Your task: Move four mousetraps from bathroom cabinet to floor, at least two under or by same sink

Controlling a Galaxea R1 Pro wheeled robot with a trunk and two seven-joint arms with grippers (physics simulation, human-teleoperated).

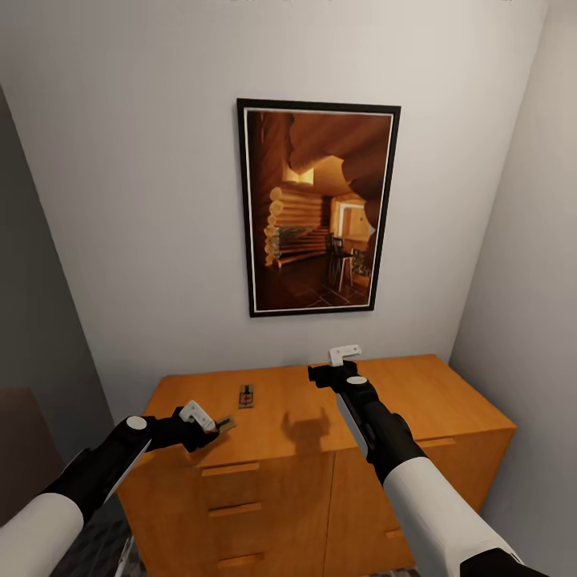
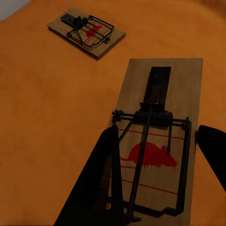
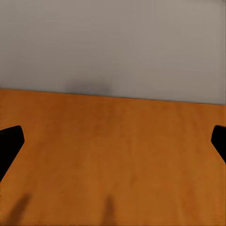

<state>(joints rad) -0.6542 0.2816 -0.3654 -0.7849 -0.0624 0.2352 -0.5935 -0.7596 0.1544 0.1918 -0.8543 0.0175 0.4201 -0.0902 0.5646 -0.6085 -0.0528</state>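
On the orange cabinet (image 1: 417, 393) two mousetraps lie; the near mousetrap (image 2: 157, 141) sits at the front left corner, its long side running along the left gripper (image 2: 160, 174), whose fingers are closed on its sides; the far mousetrap (image 1: 246, 395) rests nearer the middle; the right gripper (image 3: 113, 141) hangs wide open over bare wood, so the left arm is better placed.

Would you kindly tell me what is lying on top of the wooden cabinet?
Two mousetraps: one at the left gripper, another farther back on the cabinet. The arms cover part of the top.
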